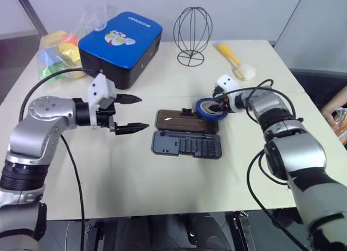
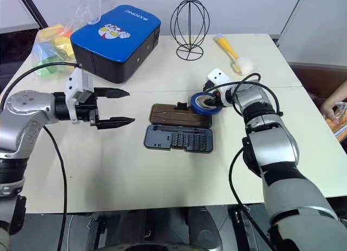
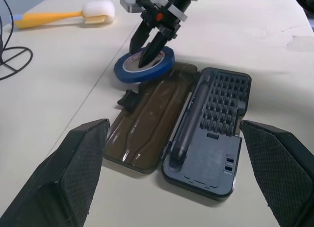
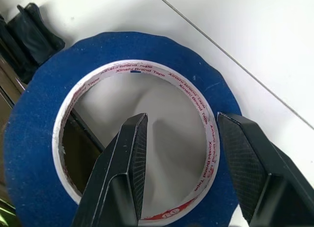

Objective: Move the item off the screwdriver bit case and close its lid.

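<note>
The screwdriver bit case [image 1: 187, 144] lies open mid-table, grey bit tray toward me and the brown lid [image 1: 181, 121] flat behind it. The item, a blue tape ring [image 1: 211, 108], rests over the lid's far right corner and partly on the table. My right gripper [image 4: 182, 118] hangs over the ring, open. One finger [image 4: 122, 173] is inside the hollow and the other is over the ring's wall, which sits loose between them. My left gripper [image 1: 138, 113] hovers open to the left of the case, holding nothing.
A big blue-topped box [image 1: 120, 45] and a bag of coloured items [image 1: 57, 53] stand at the back left. A black wire frame [image 1: 192, 34] and a yellow-handled brush [image 1: 233, 58] sit at the back. A person's hand [image 1: 333, 107] is at the right edge.
</note>
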`<state>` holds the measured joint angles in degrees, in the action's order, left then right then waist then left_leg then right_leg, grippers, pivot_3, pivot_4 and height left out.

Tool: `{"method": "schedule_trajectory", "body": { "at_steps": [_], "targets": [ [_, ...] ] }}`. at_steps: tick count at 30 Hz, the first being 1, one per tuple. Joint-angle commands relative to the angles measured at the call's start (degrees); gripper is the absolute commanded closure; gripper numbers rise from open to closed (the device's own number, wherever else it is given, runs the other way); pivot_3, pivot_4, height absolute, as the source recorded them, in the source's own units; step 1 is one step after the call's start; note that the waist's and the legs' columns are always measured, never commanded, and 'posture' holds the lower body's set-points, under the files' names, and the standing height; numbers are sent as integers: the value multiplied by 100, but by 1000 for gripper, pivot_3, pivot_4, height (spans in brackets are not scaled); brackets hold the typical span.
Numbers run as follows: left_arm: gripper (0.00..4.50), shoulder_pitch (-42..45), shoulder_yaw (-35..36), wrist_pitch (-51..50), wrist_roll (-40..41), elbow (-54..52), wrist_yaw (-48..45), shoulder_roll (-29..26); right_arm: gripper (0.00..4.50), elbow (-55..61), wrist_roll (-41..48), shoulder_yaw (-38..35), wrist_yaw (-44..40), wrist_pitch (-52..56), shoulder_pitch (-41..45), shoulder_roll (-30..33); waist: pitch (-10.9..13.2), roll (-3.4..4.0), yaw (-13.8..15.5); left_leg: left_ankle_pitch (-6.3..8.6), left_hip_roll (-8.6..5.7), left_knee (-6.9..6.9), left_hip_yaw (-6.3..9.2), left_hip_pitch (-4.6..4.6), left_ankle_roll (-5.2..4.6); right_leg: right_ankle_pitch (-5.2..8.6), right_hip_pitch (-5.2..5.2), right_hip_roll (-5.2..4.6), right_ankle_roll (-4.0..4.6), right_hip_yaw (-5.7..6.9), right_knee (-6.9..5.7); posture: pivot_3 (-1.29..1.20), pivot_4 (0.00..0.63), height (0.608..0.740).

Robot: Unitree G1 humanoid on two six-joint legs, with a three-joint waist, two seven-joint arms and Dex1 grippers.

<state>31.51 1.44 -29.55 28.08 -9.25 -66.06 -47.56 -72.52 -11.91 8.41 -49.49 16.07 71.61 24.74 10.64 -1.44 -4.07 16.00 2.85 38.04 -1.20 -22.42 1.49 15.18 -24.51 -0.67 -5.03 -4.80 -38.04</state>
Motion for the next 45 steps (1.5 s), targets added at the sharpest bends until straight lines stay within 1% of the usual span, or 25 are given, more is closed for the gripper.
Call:
{"method": "schedule_trajectory", "body": {
  "at_steps": [1, 5, 10, 18, 22, 28, 29, 31, 32, 35, 39, 45],
  "targets": [
    [0, -69, 304, 3, 93, -222, 24, -182, 2200, -53, -10, -49, 11, -78, 322, 128, 3, 4, -4, 0, 0, -1, 0, -5, 0, 0, -7, 0, 0, 0, 0, 0, 150, 737],
    [0, -149, 349, -31, 122, -334, 80, -203, 2200, -191, -129, 0, 219, -162, 269, 113, 4, 4, -8, 0, 0, -6, -1, -5, 0, 1, -10, 1, 1, 0, 0, 0, 150, 737],
    [0, -222, 414, -85, 133, -431, 112, -249, 2200, -219, 83, -237, 192, -45, 383, 46, 5, 5, -9, 0, 0, -7, -2, -6, 0, 0, -10, 1, 1, -2, 0, 0, 150, 737],
    [0, -292, 458, -110, 148, -475, 133, -299, 2200, 210, 148, -222, -645, 40, 505, 6, 12, 16, -12, 0, 0, -7, -2, -6, 0, 0, -11, 1, 0, -2, 0, 0, 150, 737],
    [0, -344, 433, -97, 158, -506, 166, -282, 2200, 370, 241, -297, -781, 200, 599, 101, 14, 19, -9, 0, 0, -7, -2, -6, 0, 0, -11, 1, 0, -1, 0, 0, 150, 737],
    [0, -314, 388, -83, 166, -448, 147, -262, 2200, 426, 674, -673, -1040, 1064, 1001, 327, 21, 24, 0, 0, 0, -7, -3, -8, 0, 0, -12, 0, 1, -1, 0, 0, 150, 737],
    [0, -307, 387, -85, 169, -446, 149, -257, 2200, 477, 606, -598, -1037, 945, 967, 363, 21, 24, 0, 0, 0, -7, -3, -8, 0, 0, -12, 0, 1, -1, 0, 0, 150, 737],
    [0, -298, 388, -99, 185, -451, 157, -246, 2200, 609, 218, -202, -928, 299, 719, 461, 21, 24, -2, 0, 0, -7, -2, -7, 0, 0, -12, 1, 1, -1, 1, 0, 150, 737],
    [0, -297, 382, -100, 187, -457, 161, -240, 2200, 573, 136, -115, -859, 211, 619, 464, 20, 23, -5, 0, 0, -7, -3, -7, 0, 0, -12, 1, 1, -1, 1, 0, 150, 737],
    [0, -299, 355, -79, 180, -443, 173, -222, 2200, 372, 163, -126, -758, 305, 473, 362, 21, 24, -6, 0, 0, -7, -3, -7, 0, 0, -12, 1, 1, -1, 1, 0, 150, 737],
    [0, -269, 372, -111, 204, -454, 166, -247, 2200, 125, 72, -112, -225, 132, 280, 234, 22, 26, -13, 0, 0, -7, -4, -8, 0, 0, -15, 1, 0, -2, 0, 0, 150, 737],
    [0, -269, 427, -148, 205, -466, 144, -342, 2200, -33, 61, -75, -96, 102, 99, 72, 23, 27, -16, 0, 1, -7, -4, -9, 0, 0, -16, 2, 1, -3, -1, 0, 150, 737]
  ]
}}
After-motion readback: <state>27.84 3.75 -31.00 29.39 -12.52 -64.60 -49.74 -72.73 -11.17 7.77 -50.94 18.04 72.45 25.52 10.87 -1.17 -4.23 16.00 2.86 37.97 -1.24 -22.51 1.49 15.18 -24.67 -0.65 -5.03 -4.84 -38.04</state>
